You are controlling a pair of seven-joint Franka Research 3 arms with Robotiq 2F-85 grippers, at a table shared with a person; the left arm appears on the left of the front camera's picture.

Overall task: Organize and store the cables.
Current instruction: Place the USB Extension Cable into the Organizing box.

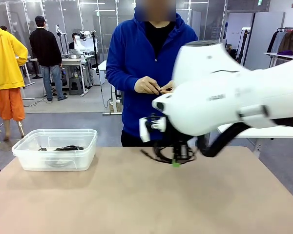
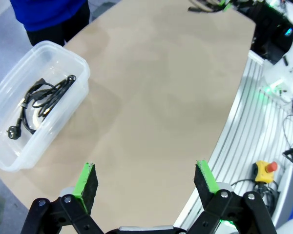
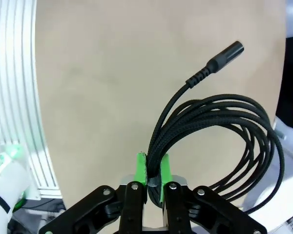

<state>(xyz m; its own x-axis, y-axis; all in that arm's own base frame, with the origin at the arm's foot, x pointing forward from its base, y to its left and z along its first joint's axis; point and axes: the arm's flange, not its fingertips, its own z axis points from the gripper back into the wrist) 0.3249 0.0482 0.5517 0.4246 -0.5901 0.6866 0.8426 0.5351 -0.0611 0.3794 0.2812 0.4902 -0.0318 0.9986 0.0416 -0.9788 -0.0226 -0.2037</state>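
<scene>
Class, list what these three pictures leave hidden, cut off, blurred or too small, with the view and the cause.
- Front view: the white right arm's motion blurs the coiled black braided cable and right gripper.
- Front view: the item in the person's hands is too small.
- Left wrist view: black cords in the clear plastic bin tangle; count unclear.
- Right wrist view: the braided cable's second end is lost among loops.

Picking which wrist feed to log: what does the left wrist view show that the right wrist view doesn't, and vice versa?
Left wrist view, not the right: a clear rectangular plastic bin holding a coiled black cable; the open left gripper. Right wrist view, not the left: up close, the right gripper shut on a coiled black braided cable, its barrel plug free. Both: the tan tabletop and, tiny in the left view, that cable.
</scene>
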